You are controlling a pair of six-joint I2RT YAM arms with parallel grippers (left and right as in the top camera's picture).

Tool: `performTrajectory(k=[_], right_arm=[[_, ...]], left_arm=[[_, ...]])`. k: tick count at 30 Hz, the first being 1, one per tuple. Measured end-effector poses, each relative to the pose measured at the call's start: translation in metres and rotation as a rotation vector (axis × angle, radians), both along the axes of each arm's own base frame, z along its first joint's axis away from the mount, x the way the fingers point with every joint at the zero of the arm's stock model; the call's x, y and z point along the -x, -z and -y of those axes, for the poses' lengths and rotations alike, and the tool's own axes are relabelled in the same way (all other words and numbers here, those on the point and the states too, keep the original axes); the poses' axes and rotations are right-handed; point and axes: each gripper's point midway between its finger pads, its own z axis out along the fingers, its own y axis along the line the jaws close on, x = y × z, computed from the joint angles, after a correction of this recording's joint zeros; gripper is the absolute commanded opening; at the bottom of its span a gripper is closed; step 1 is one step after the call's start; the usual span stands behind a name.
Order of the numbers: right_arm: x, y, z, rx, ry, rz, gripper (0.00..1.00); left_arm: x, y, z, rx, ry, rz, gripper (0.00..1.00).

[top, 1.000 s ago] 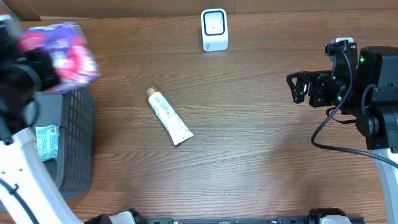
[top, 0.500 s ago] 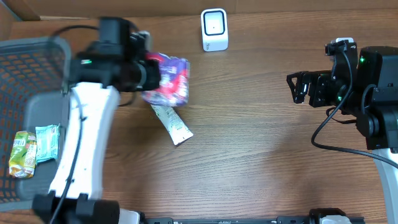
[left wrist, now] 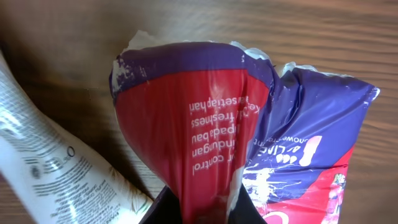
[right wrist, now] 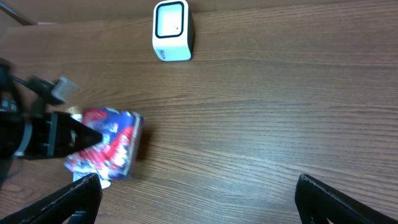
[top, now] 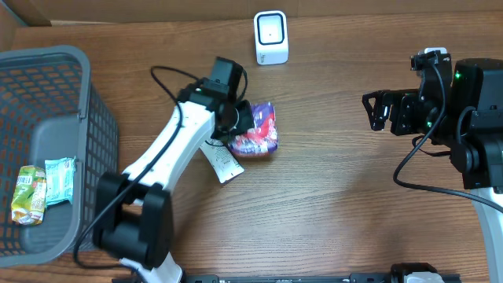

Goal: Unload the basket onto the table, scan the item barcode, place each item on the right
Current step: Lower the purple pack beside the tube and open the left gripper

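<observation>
The item is a red and purple packet [top: 258, 134], held just above the wooden table to the right of a white tube [top: 221, 162]. My left gripper [top: 238, 123] is shut on its crimped end. In the left wrist view the packet [left wrist: 205, 118] fans out from between my left gripper's [left wrist: 200, 208] jaws, with the tube [left wrist: 50, 168] at lower left. The white scanner [top: 270, 37] stands at the table's far edge. My right gripper [top: 376, 110] hovers open at the right, holding nothing; its wrist view shows the packet [right wrist: 111, 146] and scanner [right wrist: 172, 30]. I see no barcode.
A grey mesh basket [top: 47, 56] stands at the left with a green packet [top: 27, 196] and a teal packet [top: 60, 178] inside. Bare wood lies between the packet and my right gripper [right wrist: 200, 196].
My left arm swung from over the basket to the right and brought the packet down beside the tube. The right arm has not moved.
</observation>
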Motion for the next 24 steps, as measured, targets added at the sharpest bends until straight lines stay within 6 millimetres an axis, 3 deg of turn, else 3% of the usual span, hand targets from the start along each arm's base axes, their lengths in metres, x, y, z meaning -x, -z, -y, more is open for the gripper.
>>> performTrajectory(k=[3,4,6,8,9,19,24], right_arm=[[0.000,0.000,0.000,-0.001,0.000,-0.001,1.00],[0.000,0.000,0.000,0.000,0.000,0.000,1.00],[0.000,0.000,0.000,0.000,-0.001,0.000,1.00],[0.000,0.000,0.000,0.000,0.000,-0.001,1.00],[0.000,0.000,0.000,0.000,0.000,0.000,1.00],[0.000,0.000,0.000,0.000,0.000,0.000,1.00],[0.000,0.000,0.000,0.000,0.000,0.000,1.00]], left_arm=[[0.013,0.021,-0.007,-0.029,-0.050,-0.102,0.06],[0.017,0.024,-0.008,-0.037,-0.056,-0.119,0.15],[0.025,0.028,-0.014,-0.058,-0.061,-0.155,0.52],[0.028,0.028,-0.016,-0.065,-0.067,-0.171,0.69],[0.030,0.029,-0.018,-0.072,-0.067,-0.180,0.72],[0.049,0.027,-0.058,-0.125,-0.107,-0.297,0.70],[0.040,0.000,-0.076,-0.142,-0.116,-0.239,0.73]])
